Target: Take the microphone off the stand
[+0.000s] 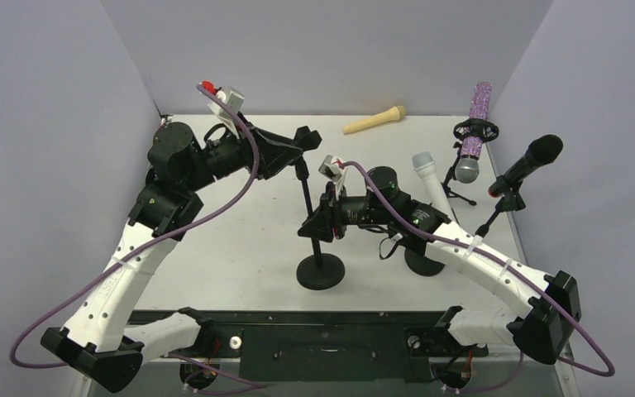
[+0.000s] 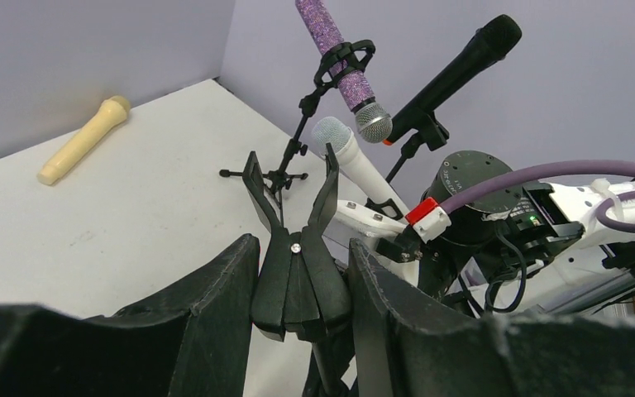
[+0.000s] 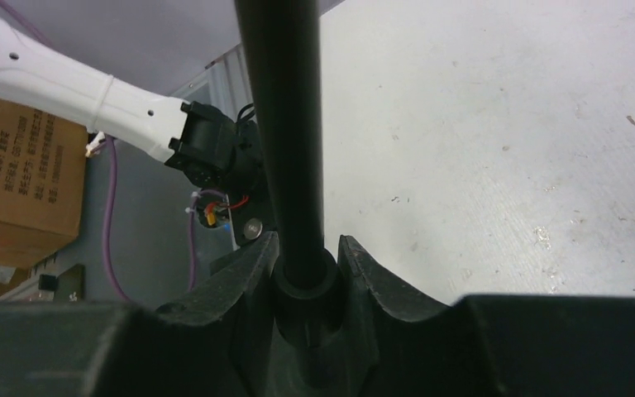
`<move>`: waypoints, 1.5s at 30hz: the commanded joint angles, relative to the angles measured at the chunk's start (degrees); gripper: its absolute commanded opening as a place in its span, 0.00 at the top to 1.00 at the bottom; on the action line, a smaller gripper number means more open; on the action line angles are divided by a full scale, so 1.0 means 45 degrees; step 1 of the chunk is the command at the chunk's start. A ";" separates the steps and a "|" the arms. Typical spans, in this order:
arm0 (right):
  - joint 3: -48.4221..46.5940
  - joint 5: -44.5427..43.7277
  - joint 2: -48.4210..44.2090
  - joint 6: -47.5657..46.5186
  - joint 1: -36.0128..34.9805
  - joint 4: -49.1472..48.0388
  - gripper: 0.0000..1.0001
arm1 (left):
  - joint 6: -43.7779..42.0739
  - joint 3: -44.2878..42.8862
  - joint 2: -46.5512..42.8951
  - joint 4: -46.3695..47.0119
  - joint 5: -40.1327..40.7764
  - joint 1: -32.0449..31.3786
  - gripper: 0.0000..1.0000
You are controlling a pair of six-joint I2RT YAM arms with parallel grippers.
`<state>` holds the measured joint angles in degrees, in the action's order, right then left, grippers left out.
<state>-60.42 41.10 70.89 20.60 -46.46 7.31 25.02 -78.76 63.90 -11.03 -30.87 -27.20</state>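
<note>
A black stand with a round base (image 1: 321,271) and a thin pole (image 1: 307,194) stands mid-table. Its clamp clip (image 2: 298,273) holds no microphone, and its two prongs are spread. My left gripper (image 1: 304,141) is at the stand's top, and its fingers (image 2: 302,248) press the clip's handles from both sides. My right gripper (image 1: 314,225) is opening on the pole (image 3: 285,124) lower down, with its fingers (image 3: 306,248) around a collar. A white microphone (image 1: 430,178) leans just behind my right arm; it also shows in the left wrist view (image 2: 355,161). Its support is hidden.
A purple glitter microphone (image 1: 478,116) hangs in a shock mount on a tripod stand at the back right. A black microphone (image 1: 529,161) sits on a stand by the right wall. A cream microphone (image 1: 374,121) lies at the back. Walls enclose three sides.
</note>
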 commanded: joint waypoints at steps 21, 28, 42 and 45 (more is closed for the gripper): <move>-0.2499 -1.2576 0.1217 -0.0863 -0.2696 0.1622 0.26 | 0.1710 -0.1067 0.0493 -0.0660 0.3853 0.0185 1.00; -0.3144 -1.2163 0.2202 -0.1067 -0.2879 0.1783 0.33 | 0.1783 -0.1205 0.0588 -0.0682 0.3854 0.0185 1.00; -0.3701 -1.2266 0.3055 -0.1005 -0.2919 0.2150 0.45 | 0.1785 -0.1477 0.0668 -0.0818 0.3777 0.0185 1.00; -0.3667 -1.2310 0.3090 -0.0962 -0.2916 0.2135 0.51 | 0.1770 -0.1500 0.0696 -0.0840 0.3775 0.0185 1.00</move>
<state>-74.78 -13.13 84.25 16.25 -59.31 17.69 30.92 -81.23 67.57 -18.76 -13.72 -26.41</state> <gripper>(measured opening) 0.539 0.379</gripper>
